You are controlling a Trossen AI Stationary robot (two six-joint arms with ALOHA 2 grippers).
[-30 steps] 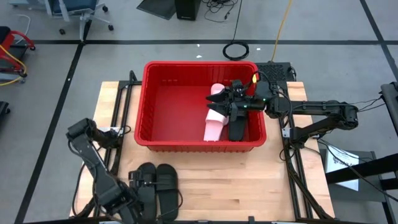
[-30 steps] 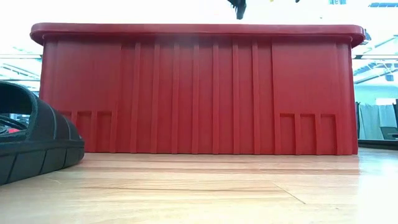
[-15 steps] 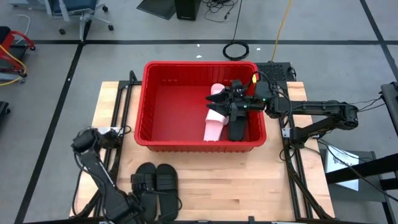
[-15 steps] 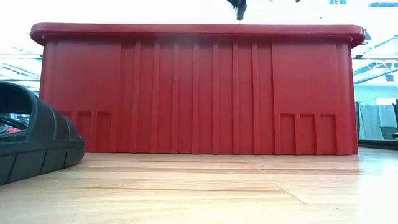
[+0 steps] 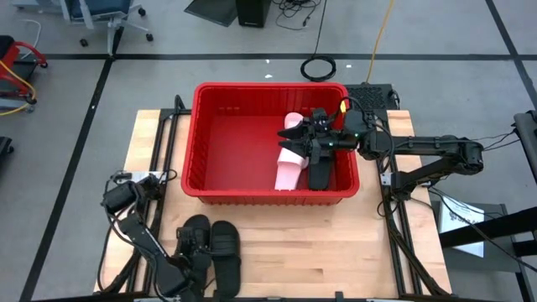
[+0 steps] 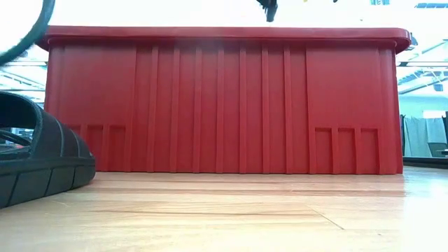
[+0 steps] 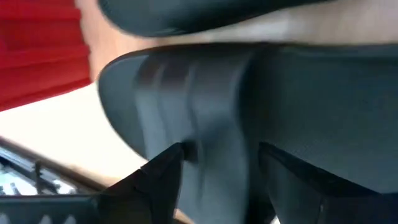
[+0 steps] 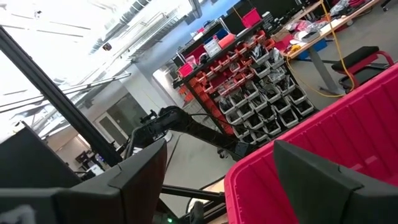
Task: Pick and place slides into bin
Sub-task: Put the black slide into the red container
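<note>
Two black slides (image 5: 225,248) lie side by side on the table near its front edge. My left gripper (image 5: 191,257) is low over the left one (image 5: 195,238), open and pointing steeply down. In the left wrist view its fingers (image 7: 163,171) stand on either side of that slide's wide strap (image 7: 211,106). The red bin (image 5: 191,134) holds pink slides (image 5: 290,164) and a black slide (image 5: 321,174). My right gripper (image 5: 314,137) hangs open above the bin's right half, with nothing between its fingers. My left gripper comes at the left black slide's strap (image 7: 214,134) from above, slanting down, with one finger on each side of it. The view is blurred and very close, so I cannot tell whether the fingers touch the strap. The slide lies flat on the table.
The bin's tall ribbed wall (image 6: 224,105) fills the low view, with the near black slide (image 6: 35,157) at its left. Bare wood lies in front of the bin to the right of the slides (image 5: 336,243). A dark curved line (image 6: 31,38) crosses the low view's top left.
My left gripper has come down onto the left black slide at the table's front edge and has tipped to point more steeply down, staying open. The right arm and the other slides have kept still, but the left black slide has shifted a little toward the bin.
</note>
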